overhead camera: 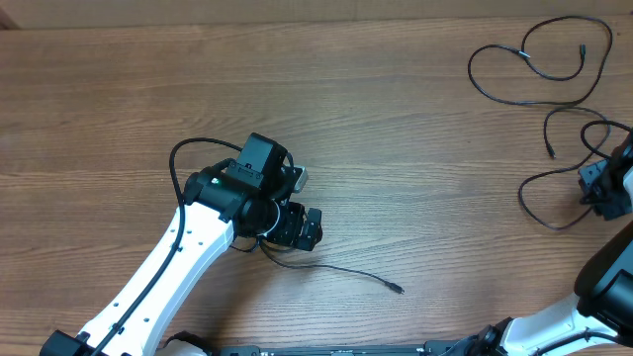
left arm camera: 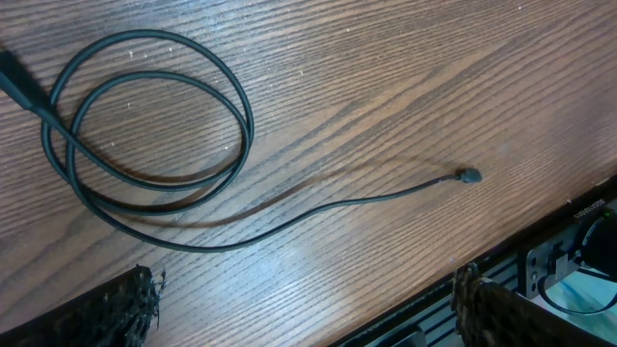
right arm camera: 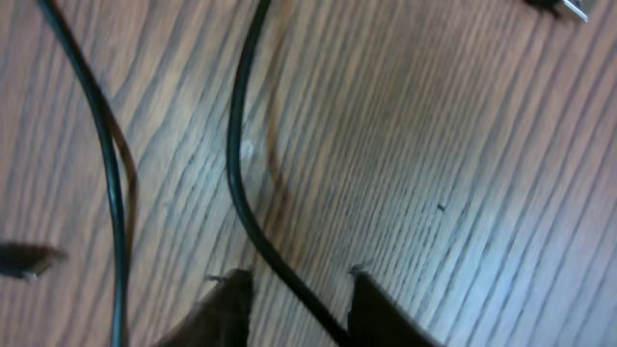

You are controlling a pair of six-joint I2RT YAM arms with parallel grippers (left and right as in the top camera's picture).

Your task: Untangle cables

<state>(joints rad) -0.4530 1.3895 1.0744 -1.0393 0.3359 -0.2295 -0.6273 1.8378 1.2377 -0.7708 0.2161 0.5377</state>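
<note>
On the wooden desk (overhead camera: pixel 297 89), the cables are found in two places. One coiled cable (left arm camera: pixel 241 125) is laid in a double loop beneath the left arm, just toward 7 o'clock of the desk's middle in the overhead view. Its tail is run out toward 4 o'clock to a small plug (left arm camera: pixel 469 175) lying flat on the wood. The left claw (left arm camera: pixel 307 284) is held above this cable with its jaws spread wide, and nothing is gripped. The other loose cables (overhead camera: pixel 473 77) are spread in open loops at 2 to 3 o'clock of the desk. There the right claw (right arm camera: pixel 301 280) is lowered close to the wood at the 3 o'clock edge. Its jaws are drawn narrow, with one black strand (right arm camera: pixel 241 183) passed between them. A gap is seen on each side of that strand, so no grip is shown.
</note>
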